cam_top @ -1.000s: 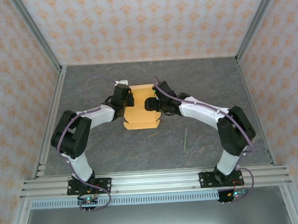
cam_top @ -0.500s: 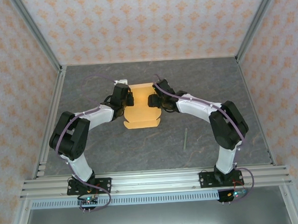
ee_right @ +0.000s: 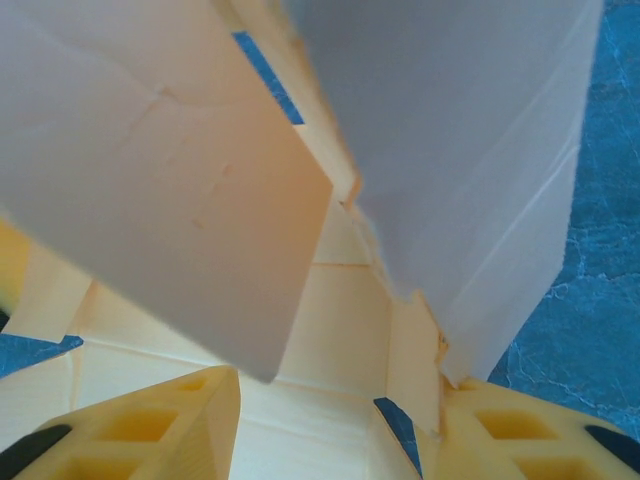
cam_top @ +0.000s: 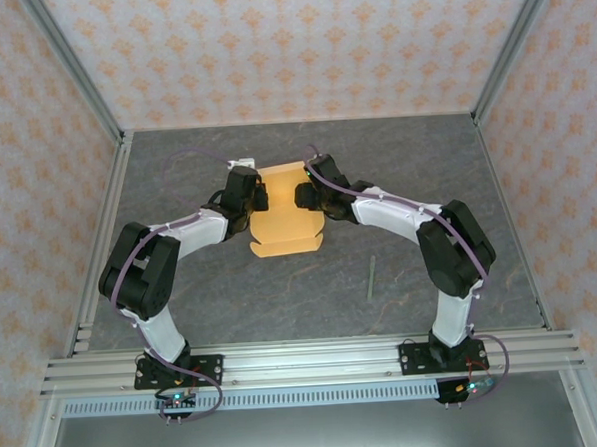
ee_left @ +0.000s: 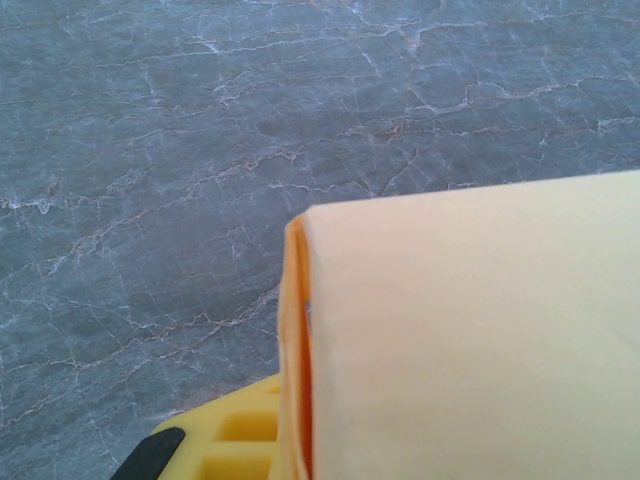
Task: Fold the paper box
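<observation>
The right tool [cam_top: 304, 195], spread open, and left tool [cam_top: 257, 196], state unclear, flank the far end of the paper box [cam_top: 284, 232].

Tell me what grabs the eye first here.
The tan paper box lies mid-table, with the left gripper and right gripper poised at its far half from either side. In the right wrist view its flaps stand raised between the yellow fingers. A thin greenish stick lies apart, to the right.
</observation>
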You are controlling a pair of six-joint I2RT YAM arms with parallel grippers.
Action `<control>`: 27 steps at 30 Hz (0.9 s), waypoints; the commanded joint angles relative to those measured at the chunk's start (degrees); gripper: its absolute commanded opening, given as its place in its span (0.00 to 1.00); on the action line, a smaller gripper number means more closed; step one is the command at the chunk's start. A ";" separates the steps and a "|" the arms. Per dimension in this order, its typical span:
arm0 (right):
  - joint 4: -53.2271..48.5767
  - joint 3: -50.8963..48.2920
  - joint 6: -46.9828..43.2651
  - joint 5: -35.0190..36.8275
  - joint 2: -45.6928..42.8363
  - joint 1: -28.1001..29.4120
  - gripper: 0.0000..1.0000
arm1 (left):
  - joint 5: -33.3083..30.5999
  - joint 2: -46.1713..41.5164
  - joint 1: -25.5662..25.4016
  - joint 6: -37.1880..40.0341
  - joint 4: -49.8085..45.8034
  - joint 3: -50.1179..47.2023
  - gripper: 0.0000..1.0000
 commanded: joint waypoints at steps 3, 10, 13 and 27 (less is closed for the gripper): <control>5.56 -0.50 -1.94 -2.22 0.19 -0.01 0.41 | 0.69 -1.39 -0.22 0.58 -0.45 1.39 0.00; 5.08 0.03 -3.22 -3.72 1.59 0.51 0.36 | 1.05 -1.02 -0.37 0.49 -0.64 1.54 0.00; 4.65 0.24 -3.36 -4.23 2.59 0.51 0.34 | 1.32 -0.86 -0.36 0.47 -0.69 1.54 0.00; -4.27 1.19 -9.16 -4.73 -2.39 0.35 0.39 | -0.49 -0.74 -0.26 1.52 -2.14 2.20 0.00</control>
